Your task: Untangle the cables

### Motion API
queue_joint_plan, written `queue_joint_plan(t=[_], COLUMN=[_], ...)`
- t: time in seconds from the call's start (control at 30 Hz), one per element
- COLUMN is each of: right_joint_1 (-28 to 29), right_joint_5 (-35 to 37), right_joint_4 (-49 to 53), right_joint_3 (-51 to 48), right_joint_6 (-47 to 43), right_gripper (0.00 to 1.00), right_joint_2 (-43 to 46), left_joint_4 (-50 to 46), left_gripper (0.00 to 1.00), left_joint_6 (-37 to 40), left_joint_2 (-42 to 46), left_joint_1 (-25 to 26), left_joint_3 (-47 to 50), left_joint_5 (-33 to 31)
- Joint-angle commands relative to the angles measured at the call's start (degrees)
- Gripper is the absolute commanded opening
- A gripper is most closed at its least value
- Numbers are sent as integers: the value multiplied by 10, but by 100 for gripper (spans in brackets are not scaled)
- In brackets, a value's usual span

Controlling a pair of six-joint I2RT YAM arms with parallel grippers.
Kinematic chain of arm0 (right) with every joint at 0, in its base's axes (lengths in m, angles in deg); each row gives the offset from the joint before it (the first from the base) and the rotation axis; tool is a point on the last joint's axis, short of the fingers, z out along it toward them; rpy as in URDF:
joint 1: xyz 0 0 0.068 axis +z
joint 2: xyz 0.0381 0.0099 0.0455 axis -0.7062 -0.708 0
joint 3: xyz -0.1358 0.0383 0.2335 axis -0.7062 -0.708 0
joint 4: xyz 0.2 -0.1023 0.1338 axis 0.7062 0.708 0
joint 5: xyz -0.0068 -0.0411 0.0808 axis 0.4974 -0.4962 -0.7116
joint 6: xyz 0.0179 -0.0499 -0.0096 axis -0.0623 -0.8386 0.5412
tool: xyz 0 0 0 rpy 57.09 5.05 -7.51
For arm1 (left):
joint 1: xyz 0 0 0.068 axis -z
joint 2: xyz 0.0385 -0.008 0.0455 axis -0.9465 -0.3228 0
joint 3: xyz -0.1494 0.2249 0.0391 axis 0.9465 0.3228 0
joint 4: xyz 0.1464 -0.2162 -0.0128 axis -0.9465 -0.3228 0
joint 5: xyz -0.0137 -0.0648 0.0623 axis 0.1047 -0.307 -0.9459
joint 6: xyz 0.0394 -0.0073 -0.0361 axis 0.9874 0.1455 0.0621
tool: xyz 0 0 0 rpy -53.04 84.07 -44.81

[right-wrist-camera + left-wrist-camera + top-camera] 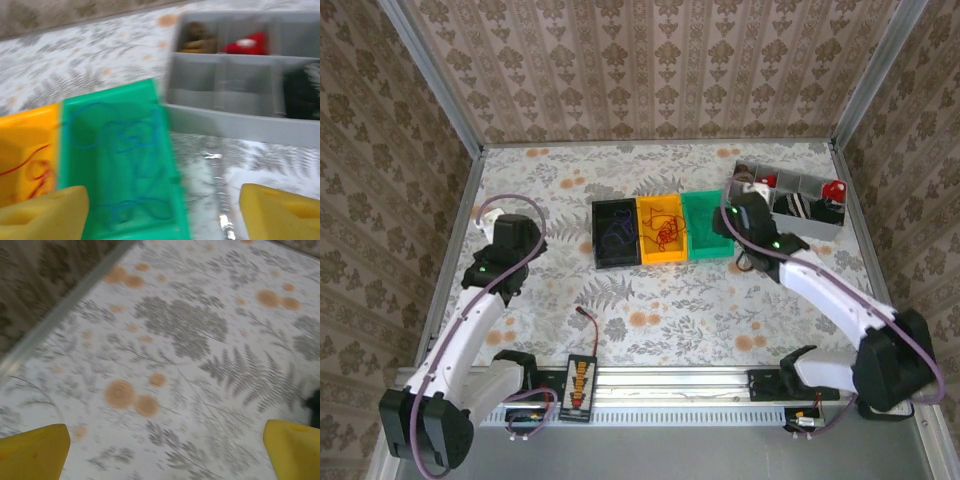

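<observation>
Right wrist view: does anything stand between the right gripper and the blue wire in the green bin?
Nothing visible does. The blue wire lies uncovered in the green bin, just ahead of the right gripper, whose jaws are open. The grey tray stands off to one side.

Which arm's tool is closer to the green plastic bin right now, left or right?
Right. The right tool hovers open at the green plastic bin's right edge. The left tool is far off to its left, above the patterned table.
</observation>
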Motion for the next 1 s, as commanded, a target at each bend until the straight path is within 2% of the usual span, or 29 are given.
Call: queue_joint_plan(t=[0.0, 0.07, 0.17, 0.33, 0.47, 0.53, 0.57, 0.67, 0.73, 0.8, 0.83, 0.87, 0.93, 0.97], right_joint_1=[-18, -29, -74, -105, -144, -144, -149, -166, -176, -207, -215, -218, -222, -226], right_joint_5=[102, 129, 110, 106, 80, 75, 52, 9, -78, -163, -177, -189, -208, -225], right_joint_4=[-127, -195, -162, -234, -360, -481, -522, -605, -559, -593, -621, -580, -593, -578], right_joint_3=[-106, -159, -147, -150, -199, -231, -238, -240, -218, -225, -230, -222, -223, -220], right_joint_6=[-76, -107, -99, -188, -151, -182, -201, -213, -227, -223, -222, -220, -223, -222], right_gripper=[87, 91, 94, 95, 96, 99, 100, 100, 100, 100, 100, 100, 100, 100], right_joint_2=[46, 61, 62, -11, -56, -73, -84, -155, -162, -193, -202, -189, -196, -190], left_joint_4=[12, 83, 170, 225, 381, 461, 522, 612, 653, 720, 672, 666, 669, 690], left_gripper=[100, 100, 100, 100, 100, 100, 100, 100, 100, 100, 100, 100, 100, 100], left_joint_6=[60, 111, 168, 142, 167, 205, 240, 297, 330, 342, 341, 345, 340, 342], left_joint_2=[-2, -9, -23, -97, -172, -205, -222, -268, -300, -342, -342, -349, -345, -340], left_joint_1=[-30, -34, -39, -67, -61, -53, -49, -45, -44, -50, -45, -46, -51, -62], left_joint_3=[27, 64, 105, 119, 148, 154, 159, 153, 140, 146, 125, 119, 123, 137], left_joint_5=[-75, -107, -148, -121, -111, -102, -99, -67, -48, -9, 6, 16, 28, 53])
